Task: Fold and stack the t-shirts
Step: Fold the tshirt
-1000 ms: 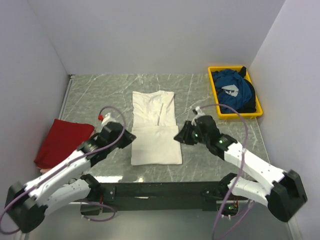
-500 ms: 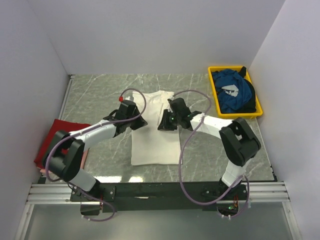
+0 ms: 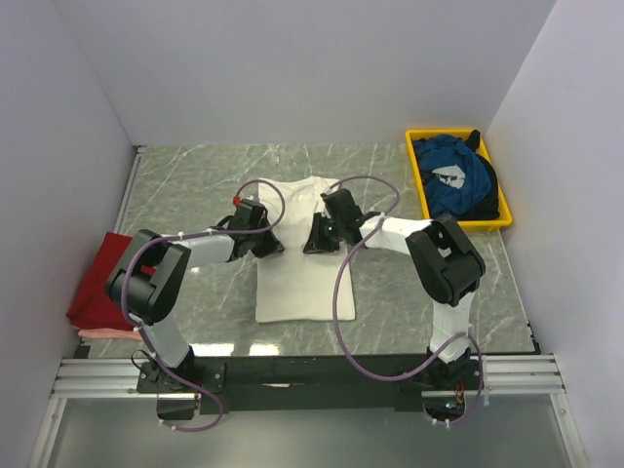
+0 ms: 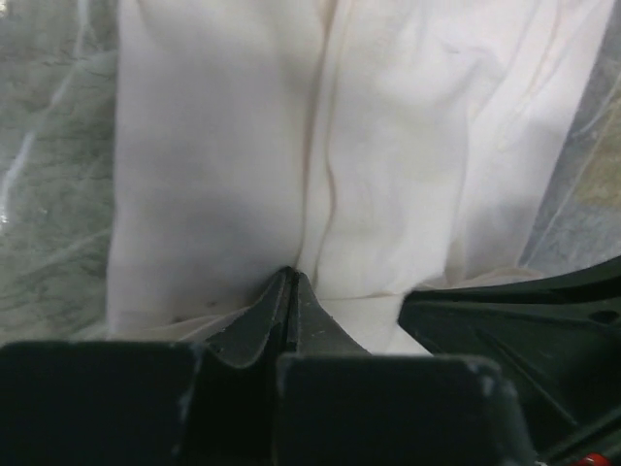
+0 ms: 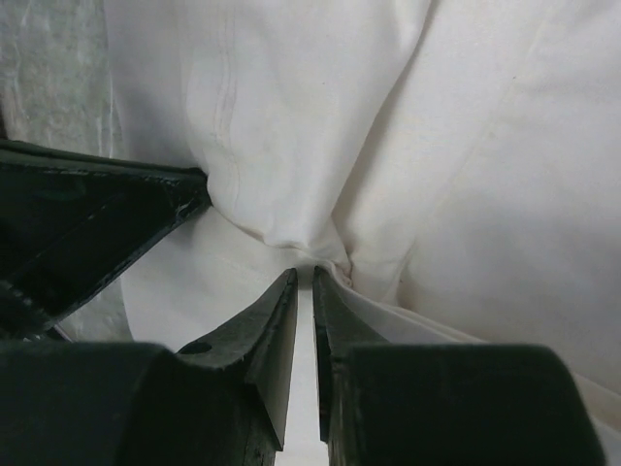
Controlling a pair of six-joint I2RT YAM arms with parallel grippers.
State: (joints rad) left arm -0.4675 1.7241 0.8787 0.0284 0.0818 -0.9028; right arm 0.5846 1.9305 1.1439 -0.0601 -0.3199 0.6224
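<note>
A cream-white t-shirt (image 3: 302, 283) lies flat at the table's middle, collar end far, with a fold edge across its middle. My left gripper (image 3: 272, 244) (image 4: 291, 275) is shut on the cloth at that edge, and a crease runs up from its tips. Close beside it, my right gripper (image 3: 313, 241) (image 5: 305, 274) is nearly shut, with cream cloth bunched at its tips and draped over one finger. The dark red t-shirt (image 3: 109, 273) lies folded at the left edge. The blue t-shirt (image 3: 450, 178) with a white print sits crumpled in the tray.
The yellow plastic tray (image 3: 418, 185) stands at the far right, with a dark cloth beside the blue one. White walls close in the table on three sides. Purple cables loop above both wrists.
Both arms have reached forward from the shirt's sides to its middle, and their grippers have closed onto the cream cloth close together.
</note>
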